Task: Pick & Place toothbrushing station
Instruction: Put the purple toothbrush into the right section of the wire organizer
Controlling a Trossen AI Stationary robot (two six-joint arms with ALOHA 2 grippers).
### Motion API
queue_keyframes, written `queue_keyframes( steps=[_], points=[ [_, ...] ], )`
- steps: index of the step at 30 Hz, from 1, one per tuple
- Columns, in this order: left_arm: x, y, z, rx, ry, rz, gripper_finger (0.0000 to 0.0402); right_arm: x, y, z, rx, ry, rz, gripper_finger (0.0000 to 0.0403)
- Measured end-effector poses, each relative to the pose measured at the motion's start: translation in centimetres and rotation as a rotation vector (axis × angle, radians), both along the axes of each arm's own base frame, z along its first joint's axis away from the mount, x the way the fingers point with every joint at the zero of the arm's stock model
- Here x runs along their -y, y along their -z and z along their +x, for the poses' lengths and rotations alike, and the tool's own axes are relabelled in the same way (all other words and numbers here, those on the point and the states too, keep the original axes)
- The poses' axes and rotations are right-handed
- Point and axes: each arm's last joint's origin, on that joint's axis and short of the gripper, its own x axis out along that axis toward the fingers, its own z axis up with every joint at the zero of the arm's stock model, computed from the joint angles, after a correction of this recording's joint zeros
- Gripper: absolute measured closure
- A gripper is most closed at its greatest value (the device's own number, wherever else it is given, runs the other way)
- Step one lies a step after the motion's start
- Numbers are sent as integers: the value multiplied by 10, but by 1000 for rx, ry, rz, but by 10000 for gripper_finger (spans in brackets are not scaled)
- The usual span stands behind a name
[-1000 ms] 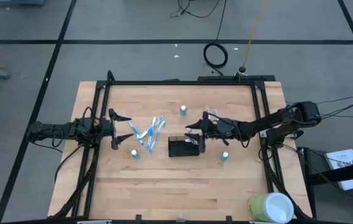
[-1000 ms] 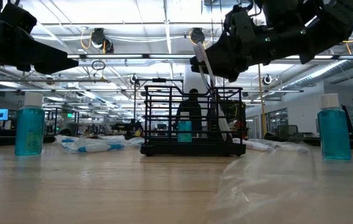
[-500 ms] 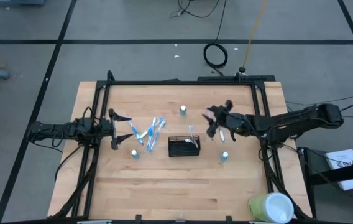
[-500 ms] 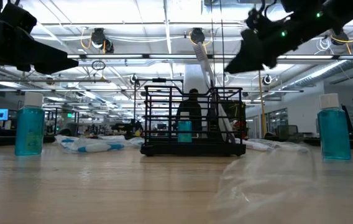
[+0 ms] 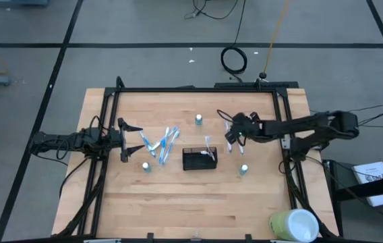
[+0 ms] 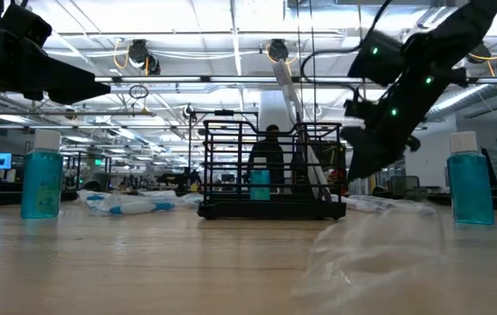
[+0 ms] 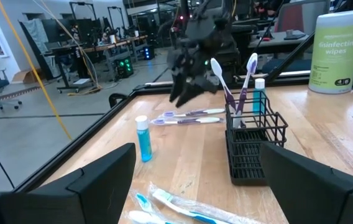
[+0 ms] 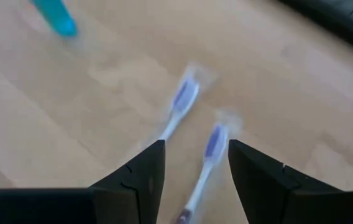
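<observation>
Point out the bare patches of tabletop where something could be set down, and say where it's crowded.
The whole near strip of the table, in front of the toothbrushing station, is bare. Crowded: blue toothbrushes by the left gripper, and purple toothbrushes under the right gripper.

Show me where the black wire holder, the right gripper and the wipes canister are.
black wire holder [image 5: 199, 160]: high view, its mesh top.
right gripper [image 5: 230, 133]: high view, between the fingertips.
wipes canister [image 7: 337, 43]: left wrist view, its label.

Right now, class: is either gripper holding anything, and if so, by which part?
Nothing is held. The right gripper hangs open above two purple toothbrushes on the table; the left gripper waits open and empty.
</observation>
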Motion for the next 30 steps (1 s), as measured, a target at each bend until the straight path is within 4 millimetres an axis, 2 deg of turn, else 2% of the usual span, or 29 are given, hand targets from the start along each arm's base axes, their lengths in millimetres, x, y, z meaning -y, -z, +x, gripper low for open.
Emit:
queue_keyframes(
  steps=[8, 15, 19, 26, 30],
  points=[
    [0, 0, 0, 0, 0, 0, 50, 19, 27, 0, -74, 67, 101, 232],
    [0, 0, 0, 0, 0, 0, 50, 24, 38, 4, -74, 59, 147, 243],
    [0, 0, 0, 0, 0, 0, 50, 24, 38, 4, -77, 46, 158, 282],
    [0, 0, 0, 0, 0, 0, 50, 24, 39, 4, -100, 10, 149, 381],
    [0, 0, 0, 0, 0, 0, 50, 24, 38, 4, -107, -8, 139, 388]
  ],
)
